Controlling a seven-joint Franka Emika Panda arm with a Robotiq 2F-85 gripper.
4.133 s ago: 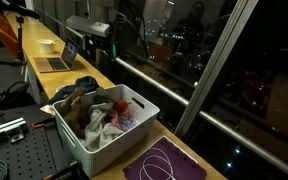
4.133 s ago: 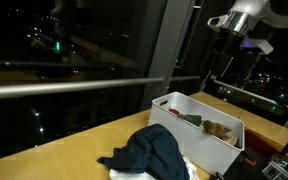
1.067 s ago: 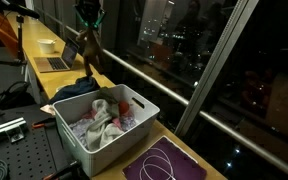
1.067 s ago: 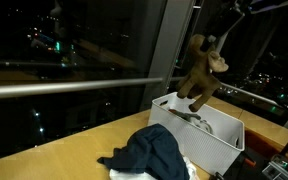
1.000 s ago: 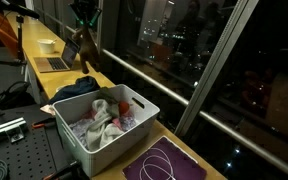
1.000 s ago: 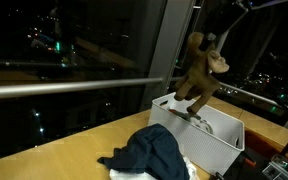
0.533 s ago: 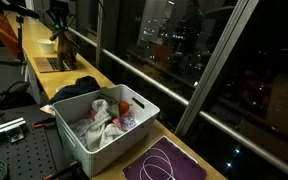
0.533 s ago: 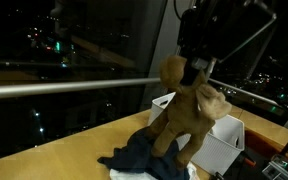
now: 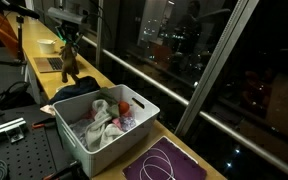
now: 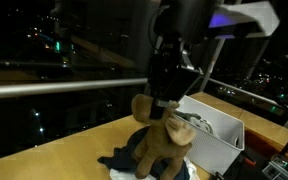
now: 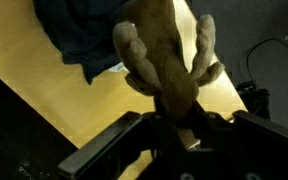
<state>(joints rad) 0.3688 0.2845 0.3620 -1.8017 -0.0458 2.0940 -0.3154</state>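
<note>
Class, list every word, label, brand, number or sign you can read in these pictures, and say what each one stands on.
No text can be read anywhere.
The soft toy, the white bin, the dark cloth and the hand show no lettering.
The laptop is too small and dim to tell.

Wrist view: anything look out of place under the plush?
Yes: a dark blue garment lies crumpled on the table outside the white bin, and the brown plush toy in the jaws dangles over it.
</note>
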